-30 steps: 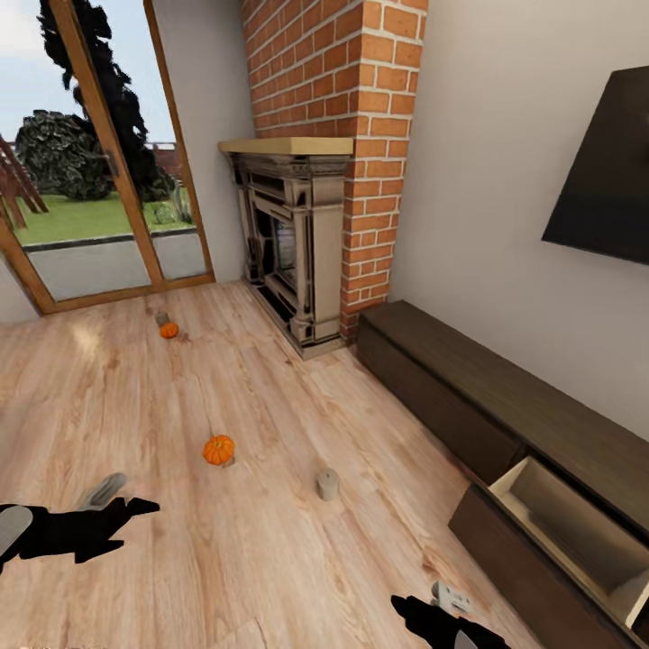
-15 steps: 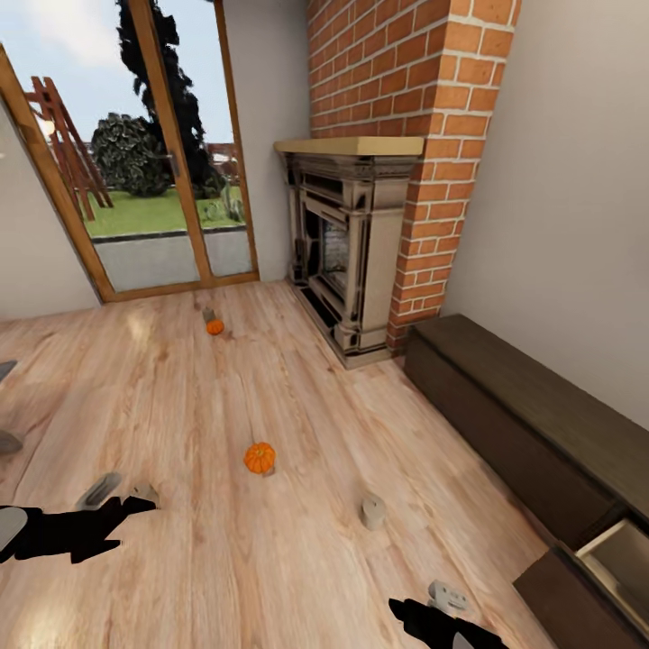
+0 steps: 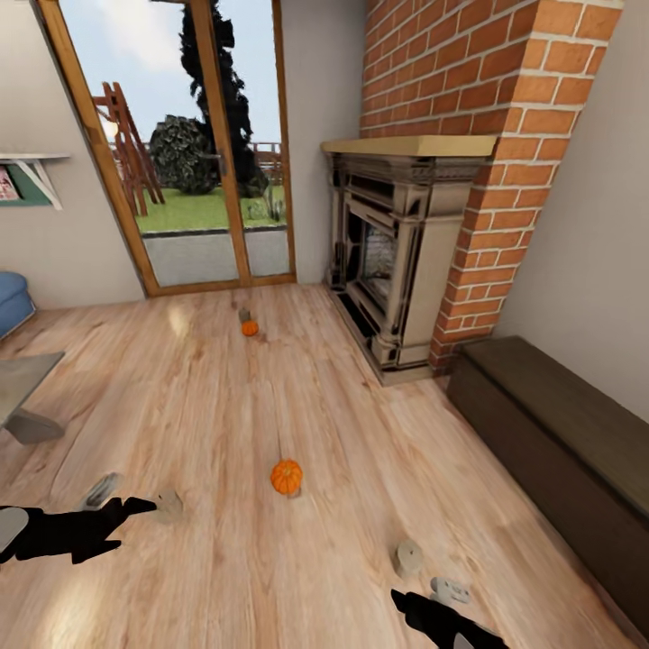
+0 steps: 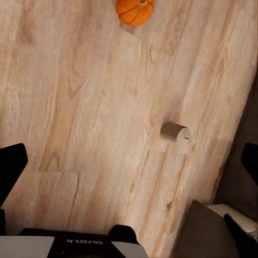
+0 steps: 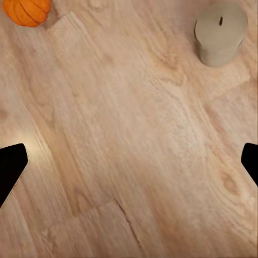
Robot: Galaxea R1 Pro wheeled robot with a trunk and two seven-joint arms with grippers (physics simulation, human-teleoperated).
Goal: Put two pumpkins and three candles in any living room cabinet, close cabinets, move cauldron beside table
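A small orange pumpkin (image 3: 287,477) sits on the wooden floor (image 3: 225,397) ahead of me, with a stubby candle (image 3: 407,558) nearer my right gripper (image 5: 129,161). Both that gripper and my left gripper (image 4: 129,161) are spread wide, holding nothing. Rolling closer, I might nudge the candle and send it rolling.

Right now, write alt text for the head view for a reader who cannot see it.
Two orange pumpkins, one near and one far, and pale candles lie scattered on a light wood floor. A brick fireplace and a low dark cabinet stand right, glass doors behind.
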